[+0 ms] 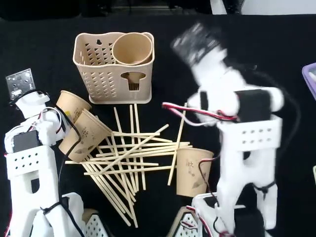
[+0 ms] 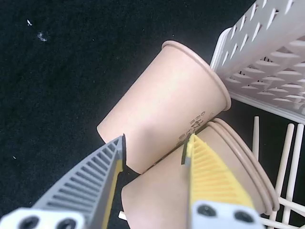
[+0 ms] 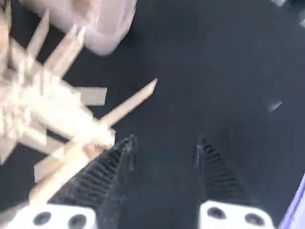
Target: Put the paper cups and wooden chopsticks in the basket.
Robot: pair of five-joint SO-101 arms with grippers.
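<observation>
One paper cup (image 1: 132,48) sits in the basket (image 1: 106,81), yet three more cups (image 2: 162,105), two of them nested, lie beside it under the part-open left pincer (image 2: 155,148) (empty, as is the parted right pincer (image 3: 164,143)), a fifth cup (image 1: 194,170) lies on its side on the tabletop (image 1: 39,49), and the chopsticks (image 1: 128,153) lie scattered there.

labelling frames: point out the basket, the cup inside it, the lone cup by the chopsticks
basket (image 1: 106,81), high view, front wall
cup inside it (image 1: 131,48), high view, inner wall
lone cup (image 1: 193,173), high view, side wall
</observation>
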